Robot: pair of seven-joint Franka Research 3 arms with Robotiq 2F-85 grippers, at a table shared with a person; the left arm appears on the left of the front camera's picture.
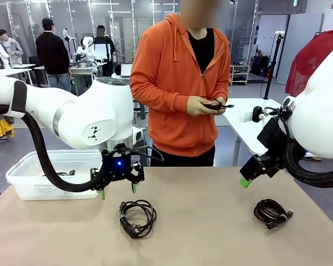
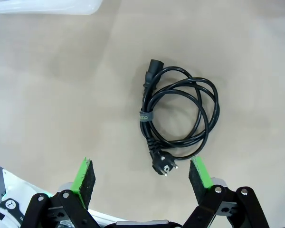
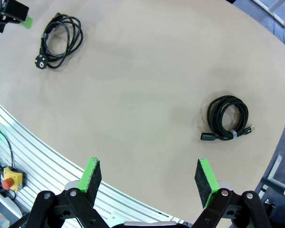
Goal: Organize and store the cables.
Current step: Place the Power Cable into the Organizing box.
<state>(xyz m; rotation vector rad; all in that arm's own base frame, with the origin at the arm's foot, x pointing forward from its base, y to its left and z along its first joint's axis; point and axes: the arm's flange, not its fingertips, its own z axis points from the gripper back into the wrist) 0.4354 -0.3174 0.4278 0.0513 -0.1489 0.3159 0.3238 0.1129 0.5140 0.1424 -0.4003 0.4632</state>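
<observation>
Two coiled black cables lie on the tan table. A power cord (image 1: 137,217) with plugs lies left of centre, just in front of my left gripper (image 1: 117,191), which hovers open above the table. In the left wrist view this cord (image 2: 178,118) lies a little beyond my open green fingertips (image 2: 84,178). A tighter coil (image 1: 272,212) rests at the right; my right gripper (image 1: 245,182) hangs above and to its left, its jaws edge-on in the front view. The right wrist view shows its fingers (image 3: 91,173) spread wide and empty, with that coil (image 3: 227,118) beyond them. The person holds a third cable (image 1: 213,103) in both hands.
A clear plastic bin (image 1: 22,180) stands at the table's left edge, with something dark lying in it. The person in an orange hoodie (image 1: 180,83) stands at the far side. The table's rounded edge and a rail with a red button (image 3: 8,182) appear in the right wrist view.
</observation>
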